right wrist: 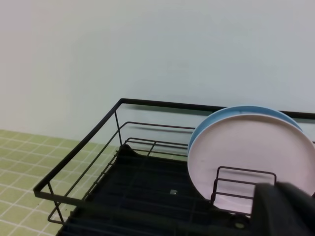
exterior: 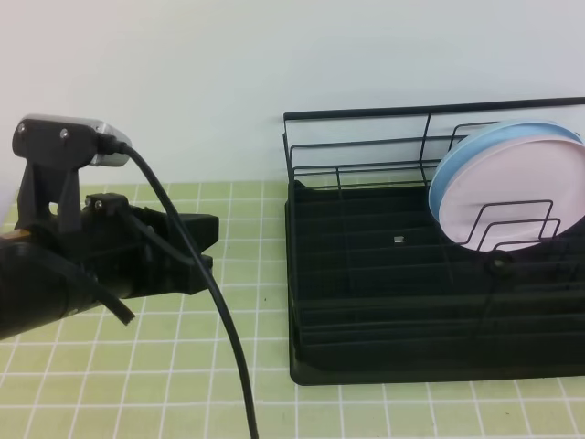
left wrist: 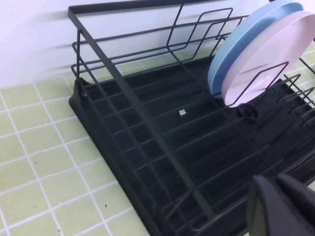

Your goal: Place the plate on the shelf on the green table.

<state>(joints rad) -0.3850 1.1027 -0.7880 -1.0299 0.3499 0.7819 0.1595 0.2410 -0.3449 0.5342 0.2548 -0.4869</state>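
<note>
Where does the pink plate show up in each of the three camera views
Exterior high: pink plate at the right edge, upright in the black rack.
Left wrist: upper right corner.
Right wrist: lower right.
Shared landmark: the blue plate right behind it.

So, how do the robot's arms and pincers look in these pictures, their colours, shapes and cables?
The left arm is matte black, with a thick rounded body and a blocky left pincer. A black bracket on top carries a silver-grey camera, and a thick black cable loops down from it. No markings are readable. Of the right pincer only a blurred black, rounded tip shows in its own wrist view.
</note>
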